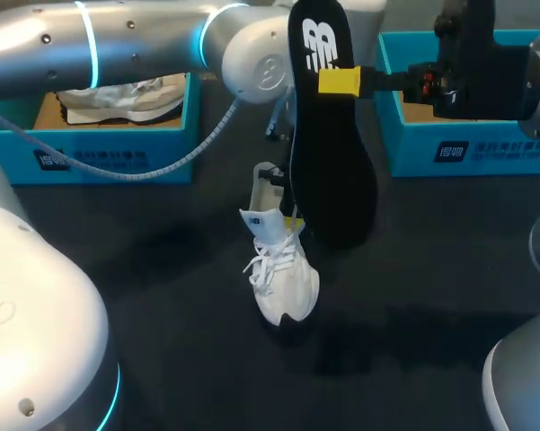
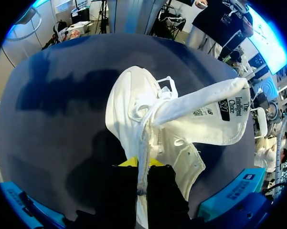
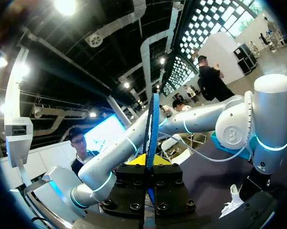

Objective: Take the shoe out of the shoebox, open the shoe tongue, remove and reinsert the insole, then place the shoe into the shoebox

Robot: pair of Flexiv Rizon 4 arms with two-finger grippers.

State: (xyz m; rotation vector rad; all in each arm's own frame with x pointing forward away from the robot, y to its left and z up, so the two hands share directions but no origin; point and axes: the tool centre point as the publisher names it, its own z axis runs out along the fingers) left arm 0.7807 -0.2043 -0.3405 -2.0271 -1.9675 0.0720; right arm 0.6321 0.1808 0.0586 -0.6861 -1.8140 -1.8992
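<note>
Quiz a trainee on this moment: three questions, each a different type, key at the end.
1. True or false: the black insole lies inside the white shoe.
2. Whose jaws are shut on the insole? A) left arm B) right arm
3. Fill in: the left shoebox holds another ____.

Key: 1 false, it is held up above the table; 2 B; 3 shoe.
</note>
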